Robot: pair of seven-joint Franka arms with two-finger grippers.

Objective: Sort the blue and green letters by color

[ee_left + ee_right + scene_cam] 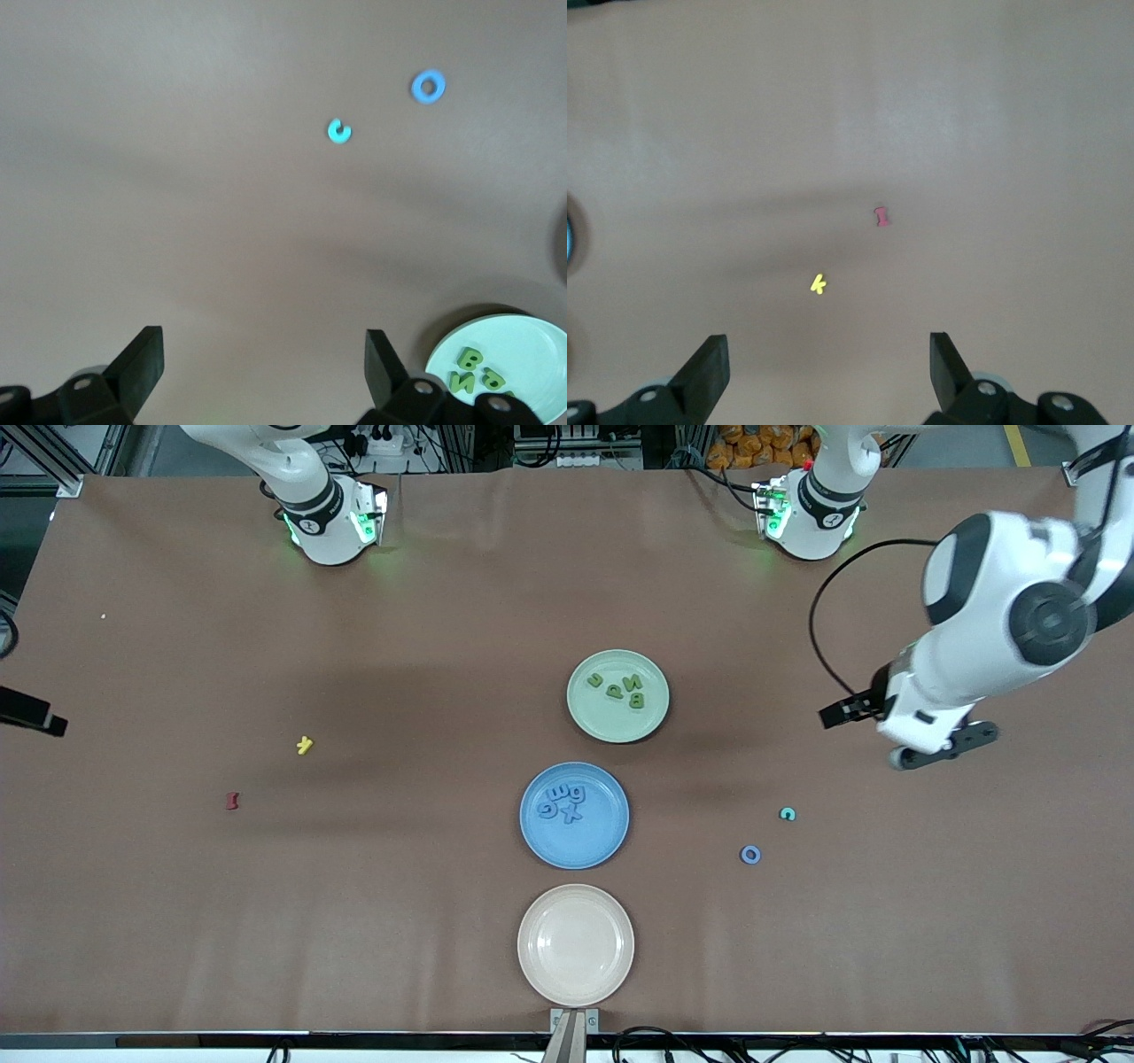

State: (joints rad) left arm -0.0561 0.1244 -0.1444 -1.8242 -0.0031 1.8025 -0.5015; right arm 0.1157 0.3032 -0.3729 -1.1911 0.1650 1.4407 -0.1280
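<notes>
Paper, brown and matte, covers the table (443, 602). We see the right gripper (824, 354) hanging over the right arm's end, its dark wedge-shaped fingers spread and holding nothing. Under it lie two tiny chunky pieces, well apart: a dark red letter (232, 801) and, farther from the front camera, a yellow letter (305, 745).

Mid-table we find three smooth round plates in a row. The pale green plate (611, 728), farthest from the camera, carries the olive green letters (625, 688) in a loose cluster. The blue plate (589, 849) next to it holds the blue letters (563, 804), bunched together. The cream plate (576, 943), nearest, is glossy.

Toward the left arm's end, a blue ring letter (750, 855) lies flat on the paper, near a teal curved letter (787, 813). The left gripper (266, 350) hangs above this end, fingers spread, gripping nothing.
</notes>
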